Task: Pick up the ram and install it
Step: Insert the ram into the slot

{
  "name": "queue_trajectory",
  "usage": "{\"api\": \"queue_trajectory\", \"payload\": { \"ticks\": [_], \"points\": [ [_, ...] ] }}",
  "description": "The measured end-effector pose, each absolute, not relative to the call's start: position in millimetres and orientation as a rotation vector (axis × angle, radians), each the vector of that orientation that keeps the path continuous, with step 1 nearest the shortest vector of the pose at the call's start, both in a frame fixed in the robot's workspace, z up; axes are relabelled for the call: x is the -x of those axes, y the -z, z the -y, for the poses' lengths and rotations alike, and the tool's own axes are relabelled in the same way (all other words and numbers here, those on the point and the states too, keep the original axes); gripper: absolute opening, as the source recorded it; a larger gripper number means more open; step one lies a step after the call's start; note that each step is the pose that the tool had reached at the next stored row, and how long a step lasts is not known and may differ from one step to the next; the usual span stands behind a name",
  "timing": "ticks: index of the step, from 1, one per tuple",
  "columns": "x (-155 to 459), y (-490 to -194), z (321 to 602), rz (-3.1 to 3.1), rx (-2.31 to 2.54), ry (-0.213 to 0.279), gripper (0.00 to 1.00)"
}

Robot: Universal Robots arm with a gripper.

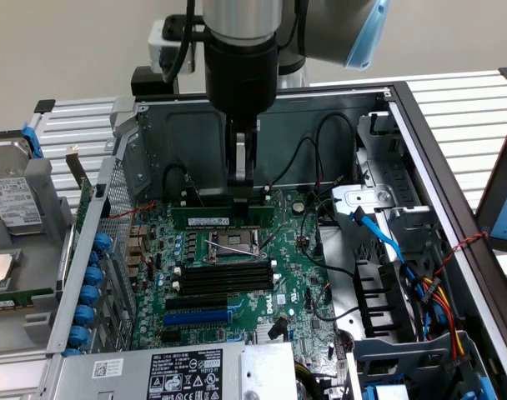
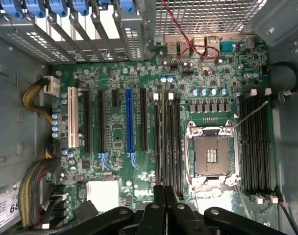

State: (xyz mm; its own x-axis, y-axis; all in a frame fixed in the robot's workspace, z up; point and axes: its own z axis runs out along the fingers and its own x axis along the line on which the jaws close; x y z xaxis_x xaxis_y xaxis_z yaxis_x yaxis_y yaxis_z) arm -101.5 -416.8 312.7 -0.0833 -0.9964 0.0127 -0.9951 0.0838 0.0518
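The ram (image 1: 224, 217) is a long green stick with a white label. It hangs level and on edge under my gripper (image 1: 241, 190), which is shut on its top edge, inside the open computer case. It floats above the motherboard (image 1: 295, 275), close to the CPU socket (image 1: 233, 244). In the wrist view the fingertips of my gripper (image 2: 164, 198) are pressed together in line with the black memory slots (image 2: 168, 142) beside the CPU socket (image 2: 212, 154). A second bank of black slots (image 2: 257, 147) lies bare on the socket's other side. In the exterior view the black memory slots (image 1: 224, 279) lie bare.
A blue expansion slot (image 1: 195, 317) lies in front of the memory slots. Cables and a blue SATA lead (image 1: 378, 233) cross the drive cage on the exterior view's right. A hard drive (image 1: 12, 204) sits outside the case on the left, and a labelled power supply (image 1: 158, 373) spans the front.
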Motion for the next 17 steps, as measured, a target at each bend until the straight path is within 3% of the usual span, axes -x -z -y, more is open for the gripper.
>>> {"api": "queue_trajectory", "payload": {
  "ticks": [17],
  "points": [
    [102.3,-281.7,408.2,2.273,-2.103,0.046,0.12]
  ]
}}
